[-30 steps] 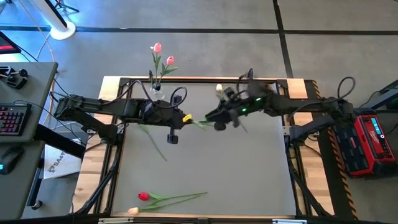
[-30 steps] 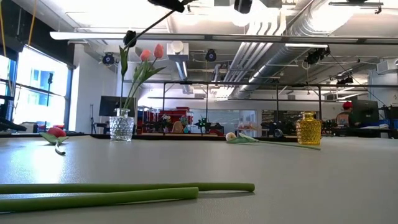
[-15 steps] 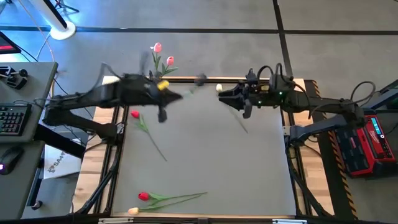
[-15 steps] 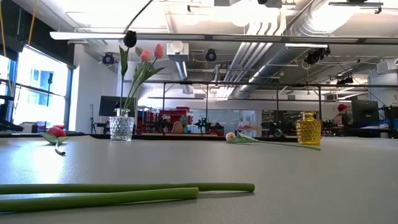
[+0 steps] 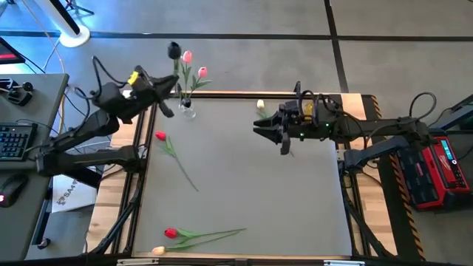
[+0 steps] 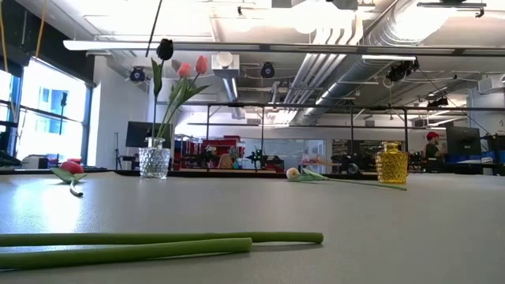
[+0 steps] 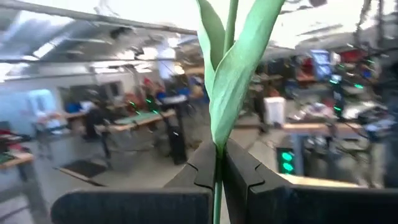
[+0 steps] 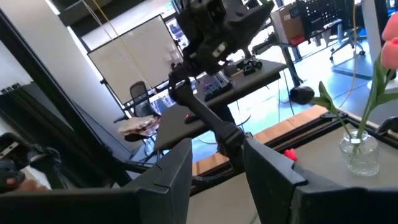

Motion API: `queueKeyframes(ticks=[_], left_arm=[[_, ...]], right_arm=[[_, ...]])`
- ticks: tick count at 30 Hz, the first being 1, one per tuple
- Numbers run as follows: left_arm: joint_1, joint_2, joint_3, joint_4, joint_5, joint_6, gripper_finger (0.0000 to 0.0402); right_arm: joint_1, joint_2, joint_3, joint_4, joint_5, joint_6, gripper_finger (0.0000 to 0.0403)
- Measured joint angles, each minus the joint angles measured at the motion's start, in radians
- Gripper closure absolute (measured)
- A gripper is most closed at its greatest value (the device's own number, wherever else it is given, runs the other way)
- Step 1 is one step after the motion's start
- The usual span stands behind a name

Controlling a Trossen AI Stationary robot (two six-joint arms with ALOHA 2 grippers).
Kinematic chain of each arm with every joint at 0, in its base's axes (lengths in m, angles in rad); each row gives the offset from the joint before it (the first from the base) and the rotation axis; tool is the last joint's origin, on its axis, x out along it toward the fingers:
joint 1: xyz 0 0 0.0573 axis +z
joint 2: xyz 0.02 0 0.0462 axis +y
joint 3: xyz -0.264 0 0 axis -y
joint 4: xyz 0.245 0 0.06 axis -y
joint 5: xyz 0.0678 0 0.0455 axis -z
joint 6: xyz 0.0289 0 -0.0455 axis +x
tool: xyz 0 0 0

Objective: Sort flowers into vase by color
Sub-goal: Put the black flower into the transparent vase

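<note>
My left gripper (image 5: 164, 90) is raised over the table's far left corner, shut on a near-black tulip. The tulip's head (image 5: 174, 50) shows beside two pink tulips (image 5: 187, 57) that stand in the clear vase (image 5: 187, 111). In the low view the dark head (image 6: 164, 49) is that of another tulip, standing in that vase (image 6: 155, 162), and the gripper is out of the picture. My right gripper (image 5: 270, 131) hangs open over the table's far middle, holding nothing. A cream tulip (image 5: 261, 106) lies by the far edge. A red tulip (image 5: 160, 136) lies on the left. My left gripper pinches the near-black tulip's thin stem (image 7: 217, 171) between its two fingers, just below the green leaves (image 7: 236, 62). The fingers lie across the stem. The tulip is lifted clear of the table, and its leaves and stem rise beyond the fingertips.
A red tulip (image 5: 171, 233) and a cream one (image 5: 158, 250) lie at the near edge, their stems (image 6: 158, 237) close to the low camera. A yellow vase (image 6: 391, 163) stands at the far right. The table's middle is bare grey.
The grippers were close together over the table's middle and have parted. The left gripper has risen and swung to the far left corner by the clear vase, carrying the dark tulip. The tulip's head now shows beside the pink ones. The right gripper drew back toward the right.
</note>
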Motion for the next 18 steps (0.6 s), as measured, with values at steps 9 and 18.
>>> queueKeyframes(ticks=[9,18], left_arm=[[0.193,0.032,-0.181,0.176,0.094,-0.006,0.0401],[0.44,0.084,-0.374,0.516,0.274,-0.149,0.0401]], right_arm=[[0.021,0.0,0.0,0.009,0.003,0.011,0.027],[0.118,0.0,0.0,-0.013,0.17,0.013,0.027]])
